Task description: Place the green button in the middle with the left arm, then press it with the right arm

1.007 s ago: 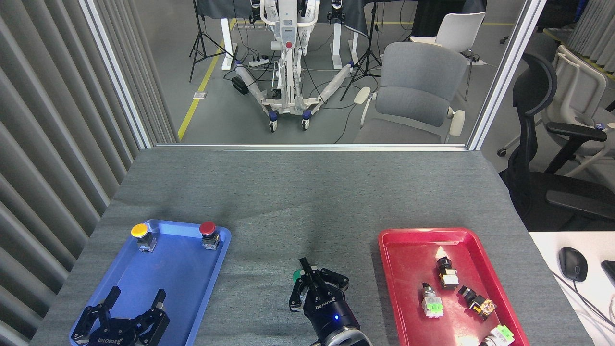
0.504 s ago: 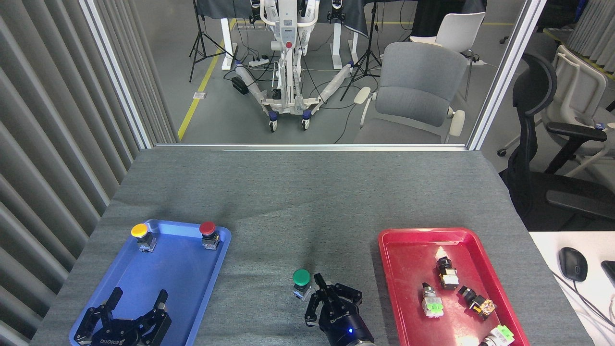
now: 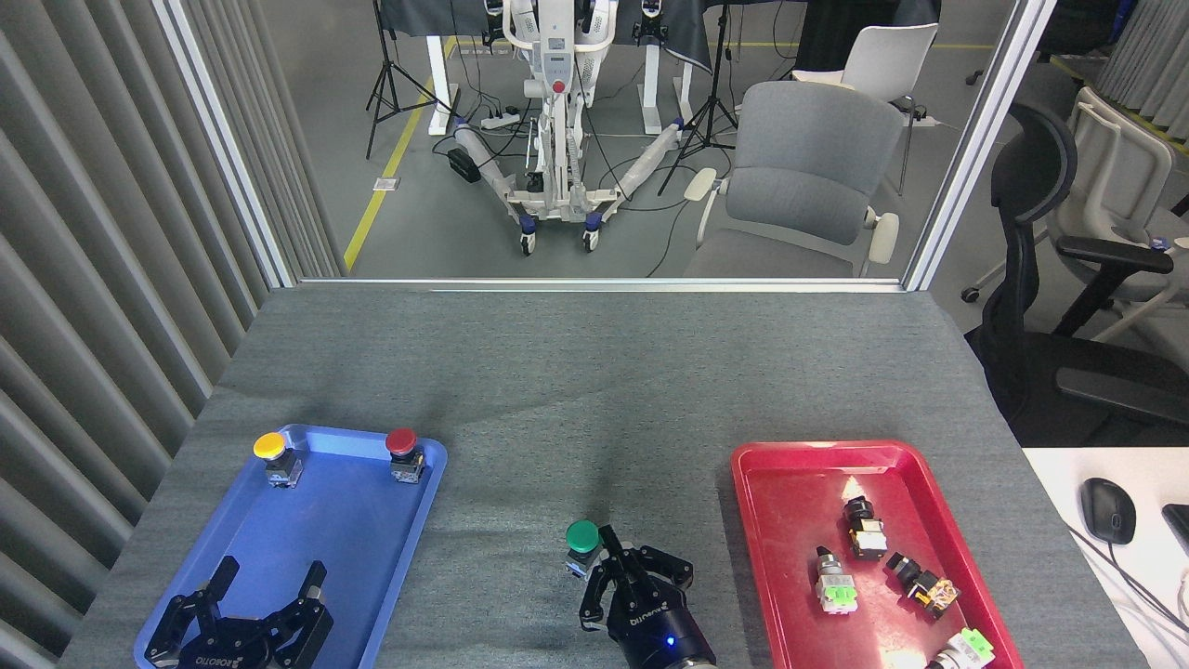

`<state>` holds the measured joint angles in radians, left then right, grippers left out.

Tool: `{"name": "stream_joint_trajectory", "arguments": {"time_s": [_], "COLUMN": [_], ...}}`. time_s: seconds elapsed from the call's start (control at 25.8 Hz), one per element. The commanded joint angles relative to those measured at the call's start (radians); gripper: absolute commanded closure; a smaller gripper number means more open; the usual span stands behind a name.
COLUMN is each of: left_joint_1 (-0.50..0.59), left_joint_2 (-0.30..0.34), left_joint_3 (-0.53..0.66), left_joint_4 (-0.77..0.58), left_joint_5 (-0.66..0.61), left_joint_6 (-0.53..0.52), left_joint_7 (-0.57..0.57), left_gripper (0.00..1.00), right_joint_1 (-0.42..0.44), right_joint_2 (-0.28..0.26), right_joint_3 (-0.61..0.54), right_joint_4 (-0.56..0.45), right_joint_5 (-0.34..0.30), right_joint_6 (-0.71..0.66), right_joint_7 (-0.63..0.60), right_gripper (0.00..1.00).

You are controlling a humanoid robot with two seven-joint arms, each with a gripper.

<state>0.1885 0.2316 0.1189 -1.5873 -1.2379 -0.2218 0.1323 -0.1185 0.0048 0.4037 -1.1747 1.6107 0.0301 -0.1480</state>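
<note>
The closed right end effector (image 3: 613, 548) should come squarely down onto the green button (image 3: 582, 536), avoiding tipping it.

The right gripper (image 3: 613, 548) hides part of the green button's (image 3: 582, 536) base.

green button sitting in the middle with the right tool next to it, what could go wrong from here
1. The right tool sits beside the green button, not over its cap; a sideways push might tip or slide it.
2. The button stands loose on the bare table, so an off-centre press may topple it.
</note>
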Motion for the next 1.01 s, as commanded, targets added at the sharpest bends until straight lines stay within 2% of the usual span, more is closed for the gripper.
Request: {"name": "stream_joint_trajectory", "arguments": {"time_s": [0.0,0.35,0.7,0.85,0.97], "left_joint_1": [-0.003,-0.006,-0.006,-0.009,-0.009], "left_joint_2": [0.002,0.0,0.0,0.0,0.0], "left_joint_3": [0.001,0.001,0.001,-0.001,-0.001], "left_joint_4": [0.001,0.003,0.003,0.004,0.004], "left_joint_5": [0.0,0.0,0.0,0.0,0.0], "left_joint_6": [0.001,0.001,0.001,0.001,-0.001], "left_joint_7": [0.0,0.0,0.0,0.0,0.0], "left_gripper": [0.01,0.01,0.01,0.01,0.01], "right_joint_1": [-0.02,-0.082,-0.082,-0.082,-0.082], "right_joint_2": [0.023,0.058,0.06,0.067,0.087], "right_joint_3": [0.01,0.046,0.046,0.044,0.043], "right_joint_4": [0.013,0.155,0.156,0.086,0.056], "right_joint_5": [0.003,0.006,0.0,-0.005,-0.005], "right_joint_6": [0.001,0.005,0.016,0.094,0.156], "right_joint_7": [0.008,0.008,-0.002,-0.082,-0.091], "right_gripper": [1.0,1.0,1.0,1.0,1.0]}}
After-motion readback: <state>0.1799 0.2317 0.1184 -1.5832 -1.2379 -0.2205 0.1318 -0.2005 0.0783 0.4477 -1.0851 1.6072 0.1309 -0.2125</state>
